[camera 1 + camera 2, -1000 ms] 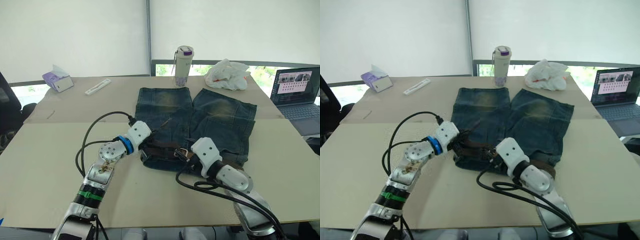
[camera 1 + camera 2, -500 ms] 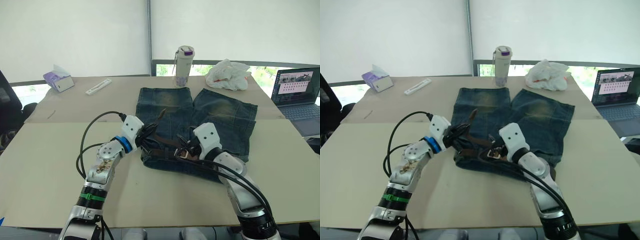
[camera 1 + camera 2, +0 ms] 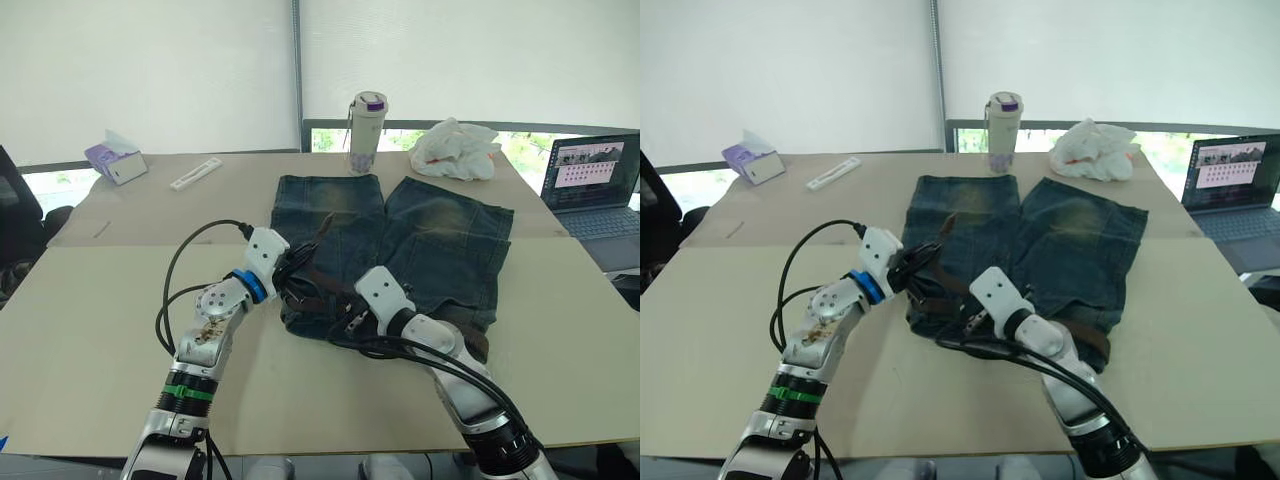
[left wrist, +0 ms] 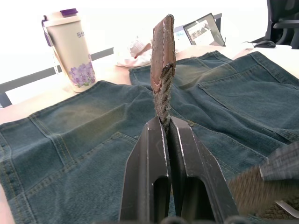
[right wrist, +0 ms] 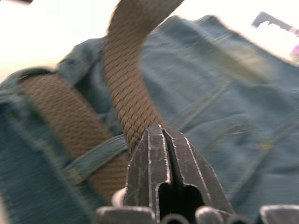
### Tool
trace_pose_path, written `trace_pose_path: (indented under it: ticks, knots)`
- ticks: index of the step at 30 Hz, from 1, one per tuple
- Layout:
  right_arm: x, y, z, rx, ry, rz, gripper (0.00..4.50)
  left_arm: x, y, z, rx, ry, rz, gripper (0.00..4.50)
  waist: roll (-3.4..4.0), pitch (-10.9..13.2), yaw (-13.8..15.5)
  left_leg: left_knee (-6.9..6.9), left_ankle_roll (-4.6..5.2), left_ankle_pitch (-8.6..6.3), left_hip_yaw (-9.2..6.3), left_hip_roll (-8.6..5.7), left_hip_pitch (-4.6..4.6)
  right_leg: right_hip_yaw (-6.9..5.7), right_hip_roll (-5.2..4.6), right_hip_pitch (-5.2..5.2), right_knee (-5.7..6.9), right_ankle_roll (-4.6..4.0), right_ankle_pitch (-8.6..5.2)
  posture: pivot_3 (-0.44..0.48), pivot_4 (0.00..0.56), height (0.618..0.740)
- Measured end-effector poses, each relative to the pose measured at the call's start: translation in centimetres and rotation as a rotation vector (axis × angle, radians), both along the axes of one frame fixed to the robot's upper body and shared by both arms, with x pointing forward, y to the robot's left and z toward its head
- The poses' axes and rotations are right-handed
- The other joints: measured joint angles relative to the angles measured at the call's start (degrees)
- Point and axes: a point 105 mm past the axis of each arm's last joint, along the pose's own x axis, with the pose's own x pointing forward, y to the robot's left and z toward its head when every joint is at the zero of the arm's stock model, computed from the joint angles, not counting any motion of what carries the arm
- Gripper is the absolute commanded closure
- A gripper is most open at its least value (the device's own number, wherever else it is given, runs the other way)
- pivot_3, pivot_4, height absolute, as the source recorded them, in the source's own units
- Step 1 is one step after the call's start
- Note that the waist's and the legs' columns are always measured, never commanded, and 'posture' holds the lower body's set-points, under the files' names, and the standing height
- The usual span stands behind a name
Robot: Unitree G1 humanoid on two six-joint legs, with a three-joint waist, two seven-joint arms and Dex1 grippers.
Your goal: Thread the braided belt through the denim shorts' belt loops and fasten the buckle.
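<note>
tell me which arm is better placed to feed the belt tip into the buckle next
Probably the left. Its gripper is shut on the braided belt just below the leather tip, which stands free above the denim shorts. The right gripper pinches mid-strap by the waistband.

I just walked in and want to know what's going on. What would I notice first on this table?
First, the denim shorts lying flat in the middle of the table, with both robot arms meeting at the waistband. The left hand pinches the leather tip of the braided belt so it stands up, and the right hand grips the strap further along. Behind the shorts stands a flowered cup.
</note>
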Motion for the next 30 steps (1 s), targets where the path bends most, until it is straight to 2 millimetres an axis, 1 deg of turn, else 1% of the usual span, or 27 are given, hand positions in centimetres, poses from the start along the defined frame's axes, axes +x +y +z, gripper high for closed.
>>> trace_pose_path:
  ticks: [3, 7, 10, 13, 16, 19, 21, 24, 27, 30]
  knots:
    - [0.0, 0.0, -0.6, -0.007, 0.032, -0.006, 4.42, 0.0, -0.1, 0.1, -0.001, -0.003, -0.005, 4.5, 0.0, 0.0, 0.0, 0.0, 0.0, 0.0, 0.0, 0.0, 0.01, 0.0, 0.0, 0.0, 0.0, 0.0, 0.0, 0.0, 0.15, 0.74]
    - [-0.1, 0.0, -1.3, -0.023, 0.075, -0.007, 4.42, -0.1, -0.8, 0.4, 0.004, -0.013, -0.035, 4.5, 0.0, 0.0, 0.0, 0.0, 0.0, 0.0, 0.0, 0.0, 0.02, 0.0, 0.0, 0.02, -0.01, 0.0, 0.0, 0.0, 0.15, 0.74]
    - [0.0, 0.1, -1.6, -0.033, 0.096, -0.01, 4.42, -0.3, -1.5, 0.4, 0.003, -0.015, -0.061, 4.5, 0.0, 0.0, 0.0, 0.0, 0.0, 0.0, 0.0, 0.0, 0.02, 0.0, 0.0, 0.03, -0.01, 0.0, 0.0, 0.0, 0.15, 0.74]
    - [0.1, 0.1, -1.6, -0.038, 0.106, -0.015, 4.42, -0.5, -2.7, 0.7, 0.006, -0.025, -0.1, 4.5, 0.0, 0.0, 0.1, 0.01, 0.0, 0.0, 0.0, -0.01, 0.04, 0.0, 0.0, 0.05, -0.01, 0.0, 0.0, 0.0, 0.15, 0.74]
    - [0.2, 0.2, -1.4, -0.027, 0.092, -0.018, 4.42, -1.2, -4.2, 0.1, 0.051, -0.032, -0.164, 4.5, 0.01, 0.0, 0.1, 0.01, 0.0, 0.0, 0.01, -0.01, 0.04, 0.0, 0.0, 0.05, 0.0, 0.0, 0.0, 0.0, 0.15, 0.74]
    - [0.1, -0.2, -1.3, 0.004, 0.081, -0.022, 4.42, -1.7, -5.1, -0.8, 0.137, -0.039, -0.193, 4.5, 0.01, 0.0, 0.1, 0.0, 0.0, 0.0, 0.02, -0.02, 0.02, 0.0, 0.0, 0.04, -0.01, 0.0, 0.0, 0.0, 0.15, 0.74]
    - [-0.2, -0.7, -0.9, 0.031, 0.069, -0.03, 4.42, -1.8, -5.2, -1.6, 0.198, -0.047, -0.193, 4.5, 0.01, 0.0, 0.1, 0.0, 0.0, 0.0, 0.02, -0.02, 0.01, 0.0, 0.0, 0.03, -0.01, 0.0, 0.0, 0.0, 0.15, 0.74]
    - [-1.2, -1.7, 0.4, 0.095, 0.044, -0.034, 4.42, -1.4, -4.8, -3.0, 0.272, -0.037, -0.159, 4.5, 0.0, 0.0, 0.1, 0.01, 0.0, 0.0, 0.0, -0.01, -0.01, 0.0, 0.0, 0.02, -0.02, 0.01, 0.0, 0.0, 0.15, 0.74]
    - [-2.2, -2.5, 1.7, 0.109, 0.003, -0.022, 4.42, -1.2, -4.7, -3.6, 0.306, -0.034, -0.146, 4.5, 0.0, 0.0, 0.0, 0.0, 0.0, 0.0, 0.01, 0.0, -0.01, -0.01, 0.02, 0.02, -0.02, 0.01, -0.01, 0.0, 0.15, 0.74]
    - [-2.7, -3.4, 2.3, 0.116, -0.016, -0.032, 4.42, -1.3, -4.7, -4.0, 0.339, -0.047, -0.156, 4.5, 0.0, 0.0, -0.1, -0.01, 0.0, 0.0, 0.02, 0.01, 0.01, 0.0, 0.03, 0.02, -0.01, 0.02, -0.01, 0.0, 0.15, 0.74]
